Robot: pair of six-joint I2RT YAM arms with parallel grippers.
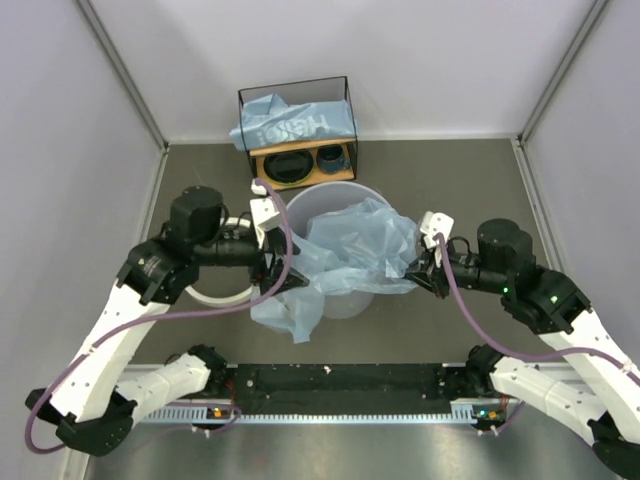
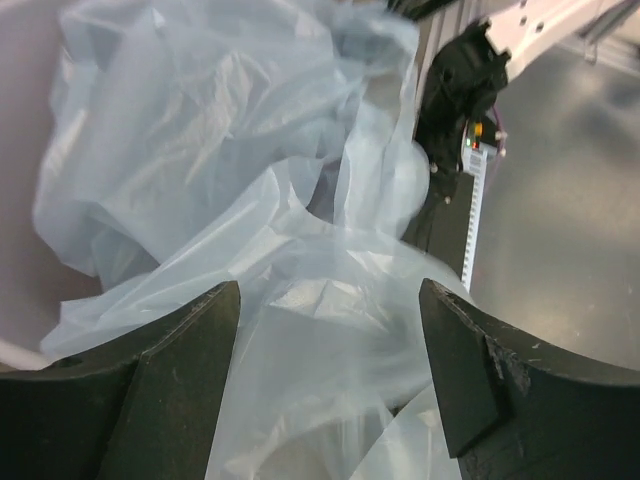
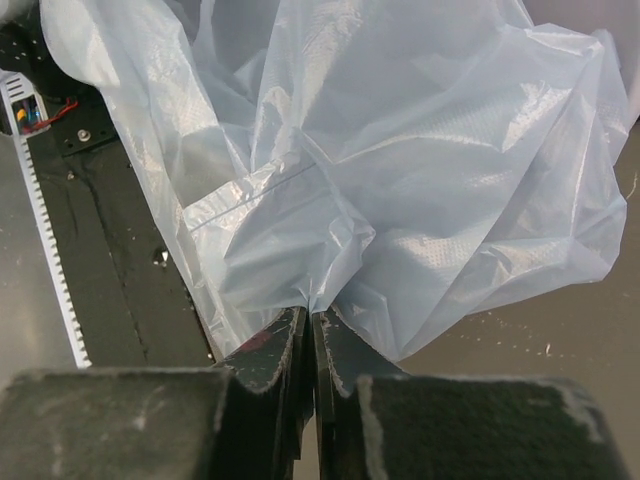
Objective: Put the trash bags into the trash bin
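At the centre of the table (image 1: 450, 180), the trash bin (image 1: 305, 205) stands with one light-blue trash bag (image 1: 350, 250) heaped across its mouth, a tail spilling over the near-left wall onto the table. We see the right gripper (image 3: 310, 322) pinched shut on a fold of the film at the bin's right side, while the left gripper (image 2: 328, 292) stands wide over the bag at the left rim, clamping nothing. A second bag (image 1: 290, 122) waits on the shelf (image 1: 258, 165) behind. We judge the first bag is mid-stuffing; next, the hanging tail needs gathering and lifting over the rim, and the pinched fold lowering inside.
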